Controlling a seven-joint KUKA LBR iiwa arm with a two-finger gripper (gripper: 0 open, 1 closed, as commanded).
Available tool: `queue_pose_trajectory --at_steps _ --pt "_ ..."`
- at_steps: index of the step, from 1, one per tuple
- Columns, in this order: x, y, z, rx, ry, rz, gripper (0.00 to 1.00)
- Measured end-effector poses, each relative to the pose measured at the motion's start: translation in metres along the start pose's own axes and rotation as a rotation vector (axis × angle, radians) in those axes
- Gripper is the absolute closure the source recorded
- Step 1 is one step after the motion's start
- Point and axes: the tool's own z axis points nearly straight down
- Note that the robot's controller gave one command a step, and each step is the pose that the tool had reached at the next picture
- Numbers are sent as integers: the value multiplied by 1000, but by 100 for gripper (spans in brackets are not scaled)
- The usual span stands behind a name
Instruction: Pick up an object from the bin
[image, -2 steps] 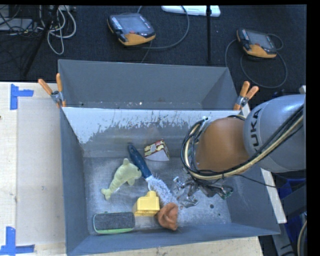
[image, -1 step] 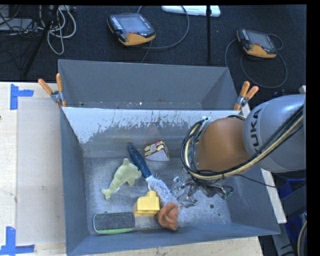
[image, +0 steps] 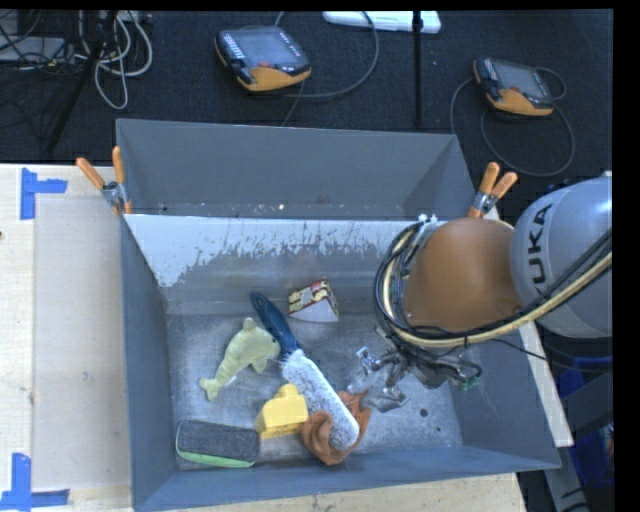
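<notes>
My gripper (image: 380, 378) hangs low over the bin floor, right of centre, under the arm's orange cover. Just to its left lies a brush (image: 297, 362) with a blue handle and a white bristle head, running diagonally. An orange-brown soft thing (image: 332, 438) curls round the brush head's lower end, closest to the gripper. A yellow block (image: 283, 412) sits against the brush on its left side. Nothing shows between the gripper's tips.
A pale yellow-green dolphin toy (image: 240, 357) lies left of the brush. A grey sponge with a green underside (image: 217, 443) rests at the front left. A small red, yellow and white carton (image: 313, 300) stands toward the back. The arm reaches in from the right.
</notes>
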Motion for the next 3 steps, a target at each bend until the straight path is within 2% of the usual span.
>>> queue_pose_trajectory --at_steps 1,2,3 --pt "10 -42 -73 3 -6 57 100" --pt "2 -32 -72 4 -5 64 100" --pt "12 -31 -116 -2 0 76 100"
